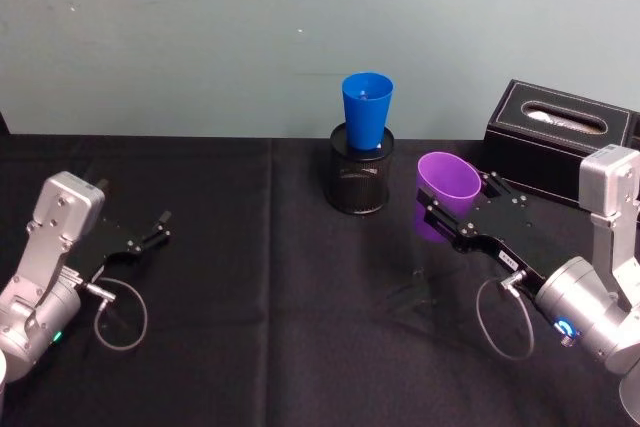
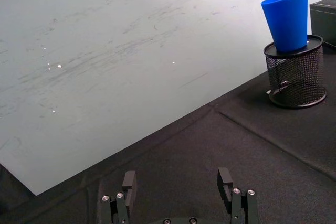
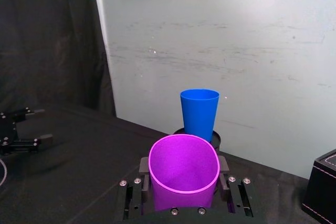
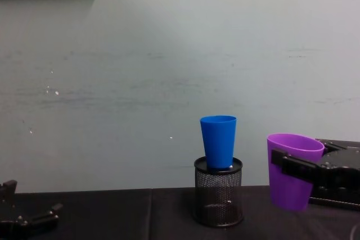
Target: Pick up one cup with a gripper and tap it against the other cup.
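Right of the black wire-mesh pen holder (image 1: 360,182) and a little nearer the robot: the purple tumbler (image 1: 447,182), clear of the black tablecloth (image 1: 250,277), rim up and slightly tipped. Pinched across its wall just under the rim by the right gripper (image 1: 456,203), jaws snug on both sides. Perched upright on the upturned pen holder's base: the blue tumbler (image 1: 367,107), apart from the purple one, whose rim sits about level with its middle from the chest camera. Likely needed for the tap: a leftward carry toward the pen holder, gentle enough not to topple the perched cup. Far left of the pen holder, low over the cloth: the left gripper (image 2: 177,181), jaws spread wide, nothing between them. Right of the pen holder, behind the right arm: a black stitched tissue box (image 1: 560,137).
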Robot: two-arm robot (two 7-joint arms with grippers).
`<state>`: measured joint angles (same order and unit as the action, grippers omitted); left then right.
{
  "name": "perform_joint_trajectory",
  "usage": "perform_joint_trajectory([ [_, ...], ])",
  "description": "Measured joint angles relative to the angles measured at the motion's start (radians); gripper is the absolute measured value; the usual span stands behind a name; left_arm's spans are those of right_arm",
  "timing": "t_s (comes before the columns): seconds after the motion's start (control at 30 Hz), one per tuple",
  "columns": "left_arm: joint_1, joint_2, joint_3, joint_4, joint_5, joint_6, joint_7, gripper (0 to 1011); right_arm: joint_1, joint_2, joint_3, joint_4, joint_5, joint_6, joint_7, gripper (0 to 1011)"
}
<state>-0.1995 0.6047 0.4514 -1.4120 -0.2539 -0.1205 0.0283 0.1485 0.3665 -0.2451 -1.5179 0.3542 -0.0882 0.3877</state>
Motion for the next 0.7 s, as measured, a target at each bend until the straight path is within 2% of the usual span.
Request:
perform_joint_trajectory([
  [0.7, 0.000, 0.000, 0.000, 0.000, 0.000, 0.000, 0.000, 1011, 0.000, 0.000, 0.000, 0.000, 0.000, 0.000, 0.000, 731],
])
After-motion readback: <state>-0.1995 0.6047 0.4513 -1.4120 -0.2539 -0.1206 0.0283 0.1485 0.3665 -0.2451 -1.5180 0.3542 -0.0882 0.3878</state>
